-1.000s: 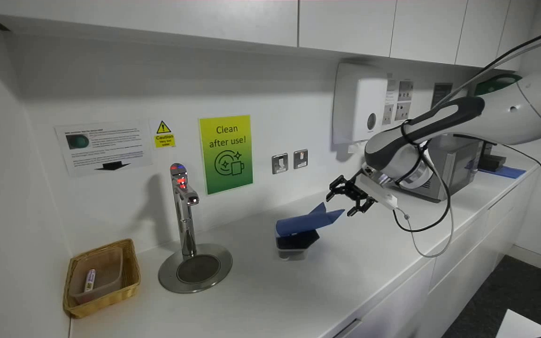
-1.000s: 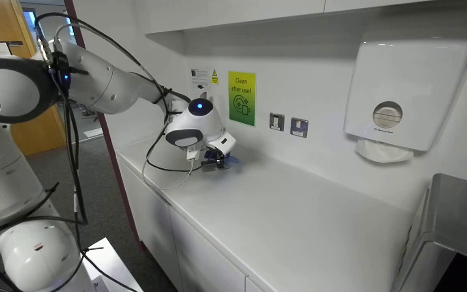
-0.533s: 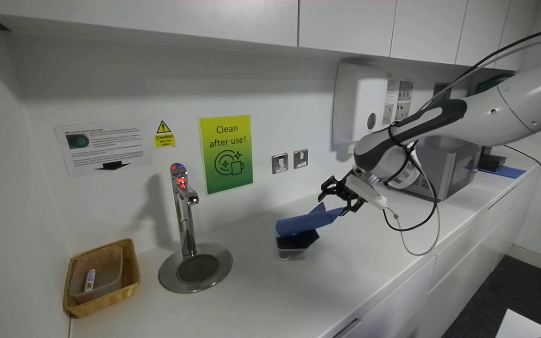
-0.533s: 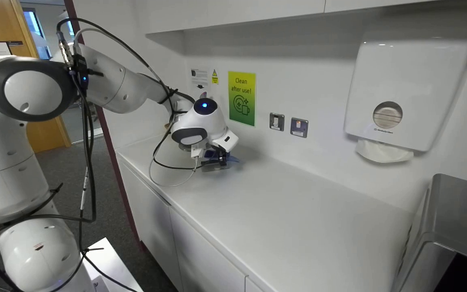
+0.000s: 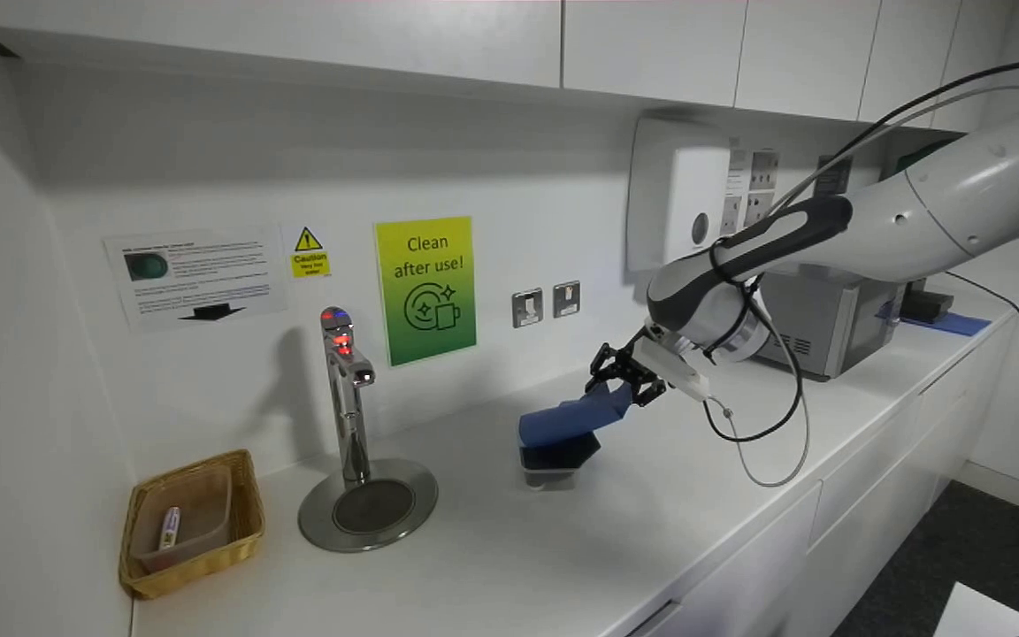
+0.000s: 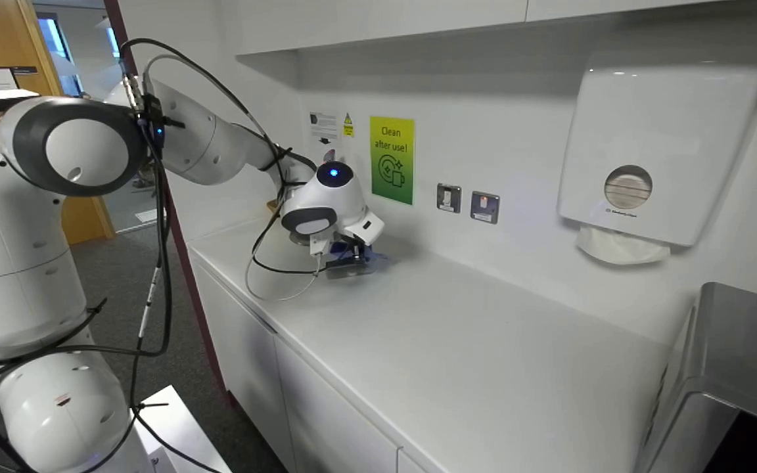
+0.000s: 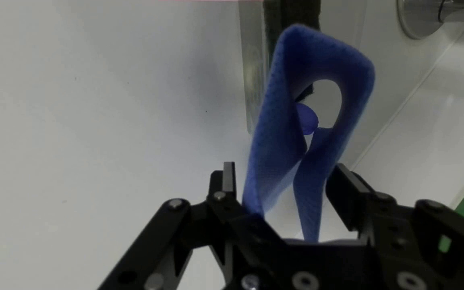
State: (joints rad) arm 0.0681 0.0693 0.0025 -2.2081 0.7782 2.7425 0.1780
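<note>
Advanced since the earlier frame, the gripper (image 7: 283,173) brackets, jaws parted, the near end of the blue cloth (image 5: 568,420), apparently within grasp; the roll lies over a clear tub (image 5: 554,479).

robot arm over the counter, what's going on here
The robot arm has its gripper straddling the end of a blue cloth, which lies over a dark item and a clear container on the white counter. The jaws stand apart with the cloth's flaps between them, so it does not look firmly gripped yet.
</note>
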